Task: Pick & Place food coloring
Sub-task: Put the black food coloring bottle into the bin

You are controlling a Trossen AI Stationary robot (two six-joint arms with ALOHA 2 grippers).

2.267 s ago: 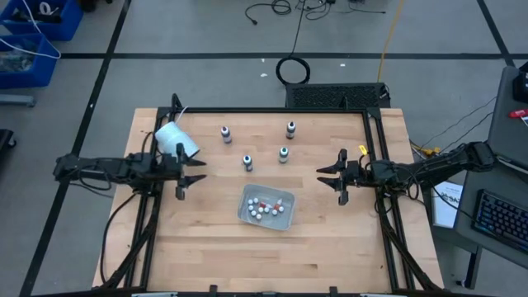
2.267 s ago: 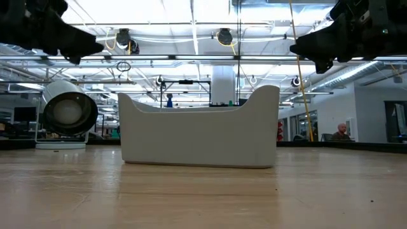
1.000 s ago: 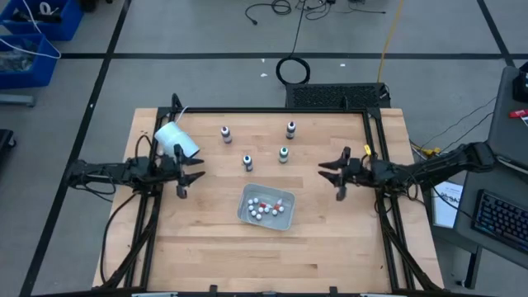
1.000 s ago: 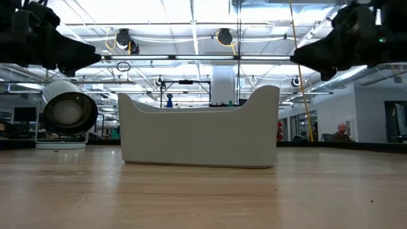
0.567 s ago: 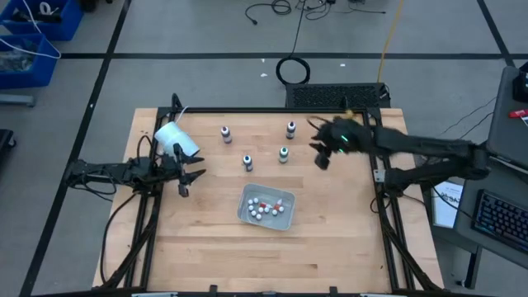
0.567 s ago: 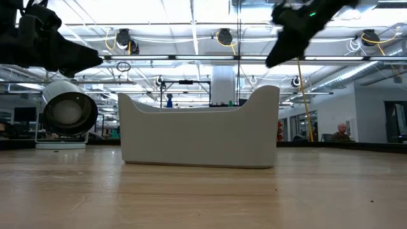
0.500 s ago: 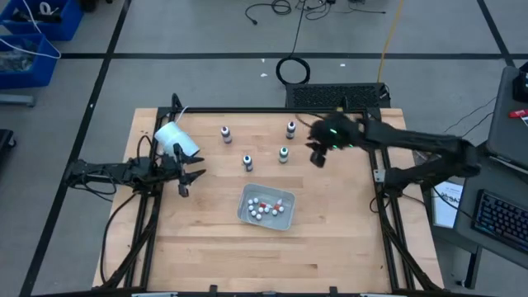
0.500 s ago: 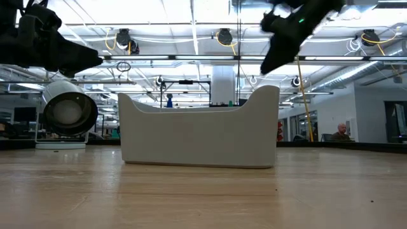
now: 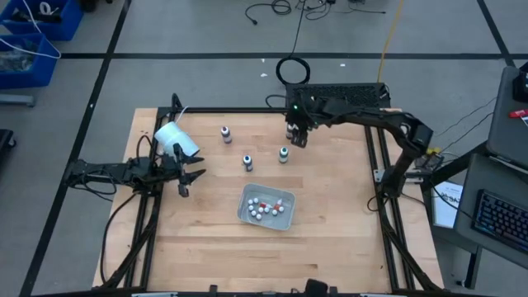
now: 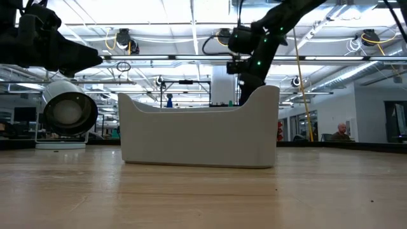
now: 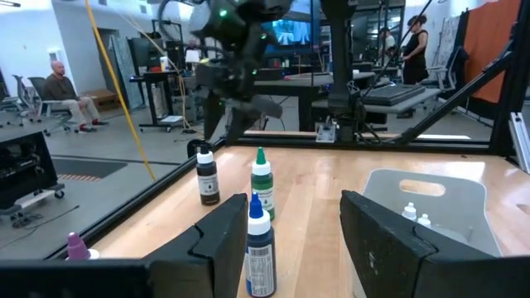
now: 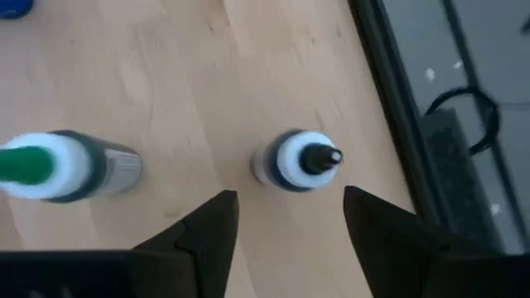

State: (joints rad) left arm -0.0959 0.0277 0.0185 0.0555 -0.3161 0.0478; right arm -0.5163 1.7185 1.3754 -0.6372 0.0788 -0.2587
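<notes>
Zero of four food coloring bottles moved so far; all stand upright on the wood in the upper middle of the high view: pink-capped bottle (image 9: 225, 134), blue bottle (image 9: 247, 162), green bottle (image 9: 283, 154), and dark bottle (image 9: 290, 129). White tray (image 9: 285, 214) below them holds only small white-capped bottles (image 9: 260, 211) plus a few coloured specks; I'd guess that's the drop target, but nothing confirms it.

My right gripper (image 9: 300, 137) hangs just above the dark bottle, and the right wrist view shows my fingers spread apart with its cap (image 12: 304, 160) sitting between them, nothing touched. Height above the cap is hard to judge from here.

My left gripper (image 9: 186, 175) waits at centre left, near the tipped white cup (image 9: 176, 139), jaws parted and empty.

Left to do: descend, close, lift, place, then three more.
</notes>
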